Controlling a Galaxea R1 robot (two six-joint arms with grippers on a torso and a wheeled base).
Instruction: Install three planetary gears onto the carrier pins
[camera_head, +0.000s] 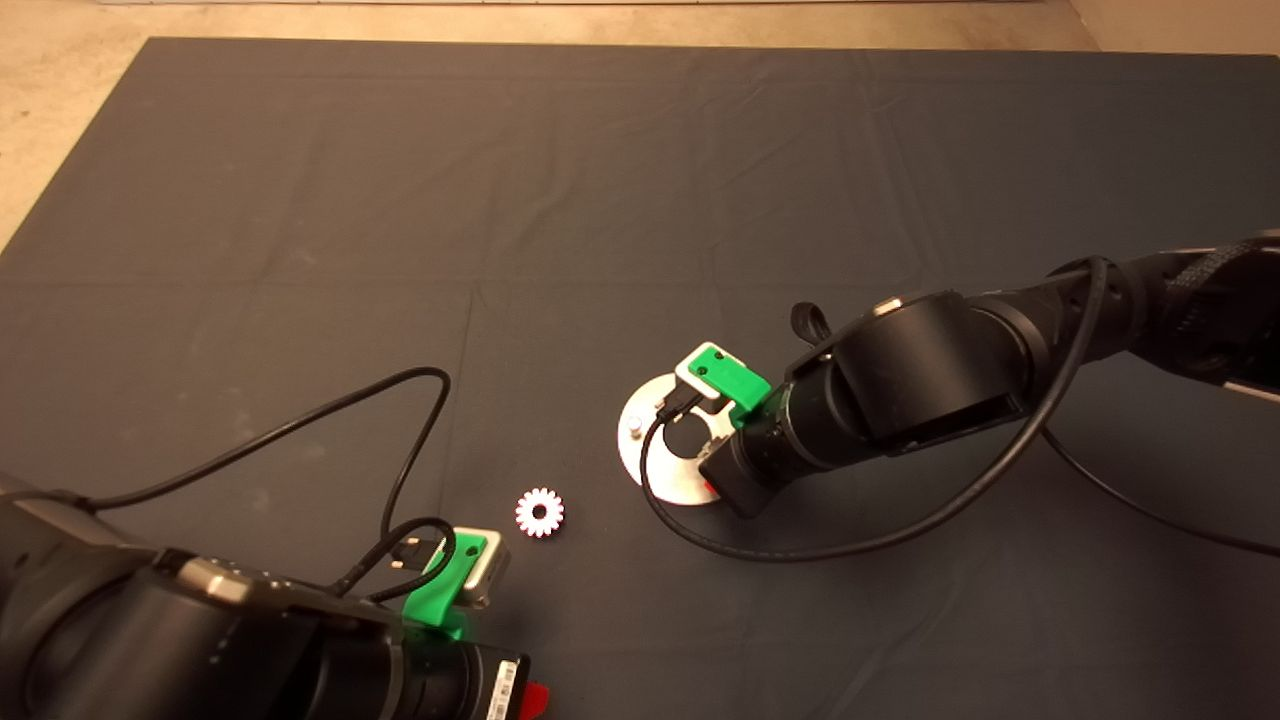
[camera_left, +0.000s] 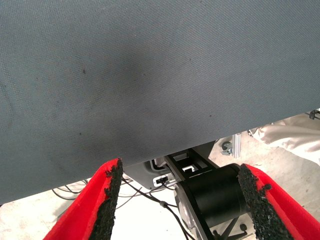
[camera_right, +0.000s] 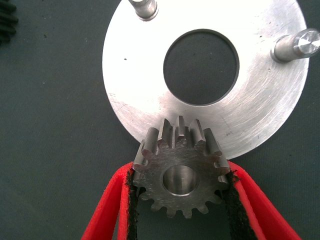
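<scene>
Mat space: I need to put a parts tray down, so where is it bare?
The mat is bare beyond the disc. Also bare: between the left gripper and the right arm's cable. Crowded: around the disc, where the right gripper holds a gear, and the loose gear.

Loose gear (camera_head: 541, 512) on mat (camera_head: 300, 200), left of disc (camera_head: 640, 420).

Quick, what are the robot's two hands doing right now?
Left gripper: open, holding nothing.
Right gripper: shut on a planetary gear at the disc.
</scene>
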